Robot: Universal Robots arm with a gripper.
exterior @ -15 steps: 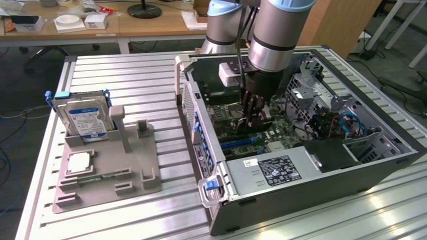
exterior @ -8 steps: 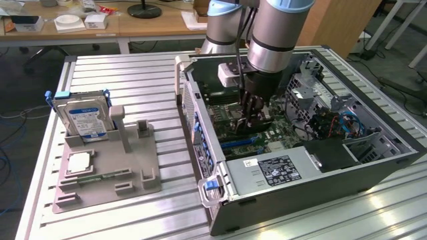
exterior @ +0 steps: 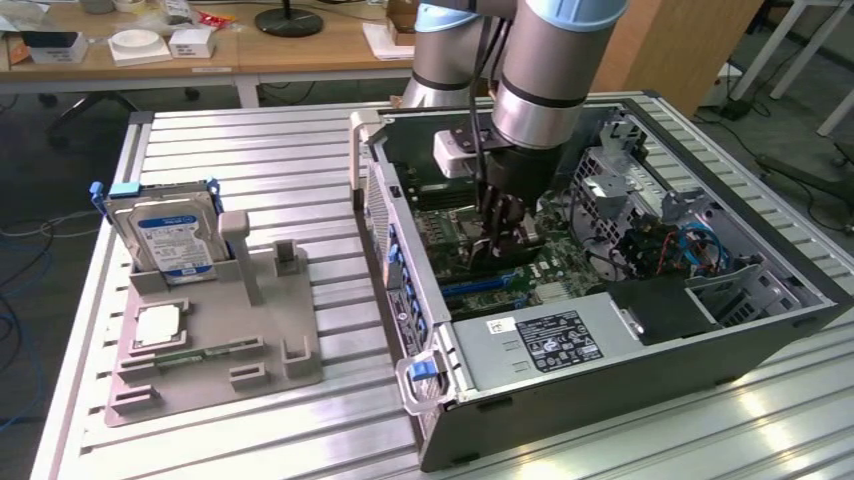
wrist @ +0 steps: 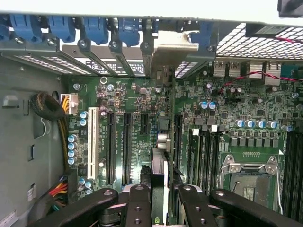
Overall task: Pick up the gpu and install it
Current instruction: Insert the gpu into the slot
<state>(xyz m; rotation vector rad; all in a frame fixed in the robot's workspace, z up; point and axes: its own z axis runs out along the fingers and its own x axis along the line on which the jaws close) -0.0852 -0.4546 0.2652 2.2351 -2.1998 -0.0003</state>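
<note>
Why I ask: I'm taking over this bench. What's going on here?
The arm's gripper is down inside the open PC case, shut on the gpu. The card stands edge-on over the motherboard slots, with its bracket at the rear openings. Whether it is seated cannot be told. On the tray beside the case, the hard drive and CPU chip sit untouched.

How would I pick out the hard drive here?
Find the grey holder on the metal table, at the exterior view's left of the open computer case. The hard drive stands upright at its far end. Unlike the small flat CPU chip nearby, it carries a blue label.
</note>
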